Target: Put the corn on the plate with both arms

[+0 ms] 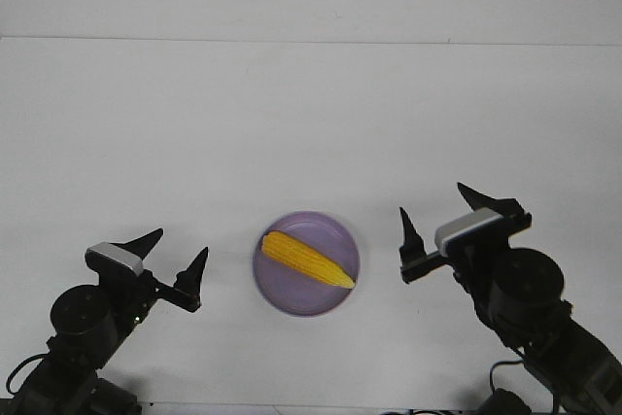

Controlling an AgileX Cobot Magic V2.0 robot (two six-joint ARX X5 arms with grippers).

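Note:
The yellow-orange corn (307,259) lies on the lavender plate (275,293), its pointed end toward the right rim. The plate sits on the white table near the front, between the two arms. My left gripper (171,252) hangs to the left of the plate, open, with nothing between its black pointed fingers. To the right of the plate, my right gripper (442,209) is open too and holds nothing. Neither gripper touches the plate or the corn.
The white table (311,123) stretches back to a pale wall. The table's front edge runs along the bottom of the view, well below the plate, and the arms reach in across it.

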